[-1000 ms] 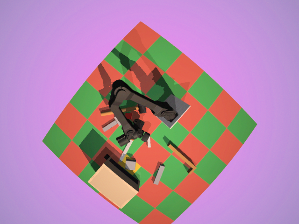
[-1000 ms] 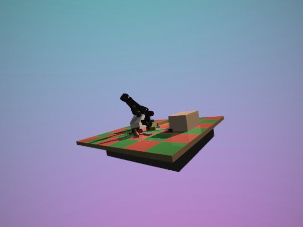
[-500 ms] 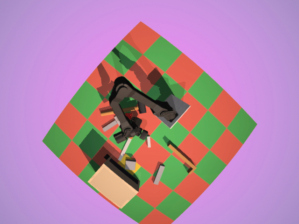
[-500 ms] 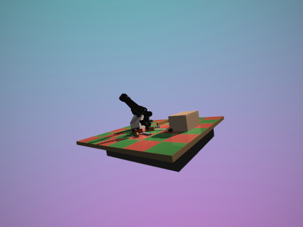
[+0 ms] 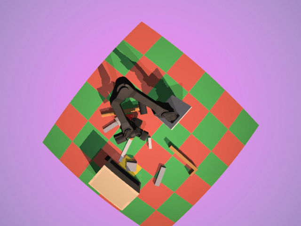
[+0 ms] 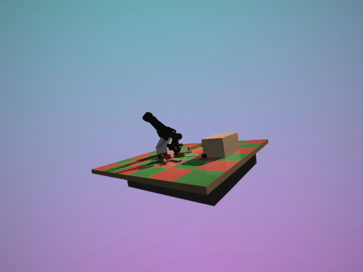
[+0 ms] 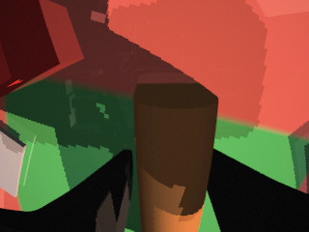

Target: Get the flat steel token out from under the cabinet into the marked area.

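Observation:
My gripper (image 5: 135, 134) (image 6: 177, 151) (image 7: 168, 158) is low over the table. Its black fingers stand slightly parted around a round brown-orange handle (image 7: 176, 130) (image 6: 180, 154), with a thin gap at the left finger; it looks loose. From the handle a pale shaft (image 5: 126, 149) (image 6: 193, 155) runs towards the cabinet (image 5: 114, 187) (image 6: 212, 147) and ends in a grey tip (image 5: 120, 158) at the yellow patch (image 5: 138, 168). On the patch is a grey squarish piece (image 5: 131, 166); I cannot tell whether it is the token. The space under the cabinet is hidden.
An orange L-shaped bar (image 5: 182, 157) and a pale block (image 5: 160, 176) lie to the right in the top view. A small pale block (image 5: 149, 142) is close to my gripper. Another pale block (image 5: 110, 126), an orange bar (image 5: 106, 113) and a red object (image 7: 34, 43) lie on its other side.

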{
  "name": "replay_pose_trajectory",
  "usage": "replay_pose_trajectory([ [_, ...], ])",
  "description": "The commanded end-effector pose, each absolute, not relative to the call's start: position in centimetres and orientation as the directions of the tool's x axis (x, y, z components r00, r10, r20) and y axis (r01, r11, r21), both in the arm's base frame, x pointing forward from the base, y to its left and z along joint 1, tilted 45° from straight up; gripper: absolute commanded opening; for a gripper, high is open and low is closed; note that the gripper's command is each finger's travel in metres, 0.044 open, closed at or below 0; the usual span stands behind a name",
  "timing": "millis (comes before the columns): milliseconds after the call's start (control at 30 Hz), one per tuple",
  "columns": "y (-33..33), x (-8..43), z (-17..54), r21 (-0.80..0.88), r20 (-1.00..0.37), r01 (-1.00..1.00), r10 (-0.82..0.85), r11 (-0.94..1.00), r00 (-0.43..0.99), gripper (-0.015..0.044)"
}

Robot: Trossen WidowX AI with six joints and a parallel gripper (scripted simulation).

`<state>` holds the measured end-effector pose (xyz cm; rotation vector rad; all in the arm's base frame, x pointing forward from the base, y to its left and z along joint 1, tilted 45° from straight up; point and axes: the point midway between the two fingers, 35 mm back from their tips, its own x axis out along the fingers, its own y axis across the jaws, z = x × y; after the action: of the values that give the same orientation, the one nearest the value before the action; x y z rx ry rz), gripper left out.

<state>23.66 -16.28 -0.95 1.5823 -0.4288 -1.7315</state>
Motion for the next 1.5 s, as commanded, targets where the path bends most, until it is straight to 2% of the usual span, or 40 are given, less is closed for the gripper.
replay_pose_trajectory([
  [0,-16.29,23.67,-0.95,0.681,-0.708,0.293,-0.705,-0.671,0.034,0.02],
  [33,-16.28,23.65,-0.96,0.681,-0.709,0.293,-0.705,-0.671,0.033,0.02],
  [133,-16.28,23.66,-0.97,0.686,-0.705,0.292,-0.708,-0.667,0.041,0.027],
  [667,-16.59,23.49,-1.31,0.685,-0.705,0.295,-0.708,-0.666,0.041,0.027],
  [800,-16.53,23.83,-1.01,0.689,-0.704,0.284,-0.709,-0.667,0.044,0.0165],
  [1133,-16.53,23.83,-1.01,0.689,-0.704,0.284,-0.709,-0.667,0.044,0.0098],
  [1267,-16.53,23.83,-1.01,0.689,-0.704,0.284,-0.709,-0.667,0.044,0.0],
  [1467,-16.47,24.08,-1.05,0.689,-0.704,0.281,-0.709,-0.668,0.044,0.0],
])
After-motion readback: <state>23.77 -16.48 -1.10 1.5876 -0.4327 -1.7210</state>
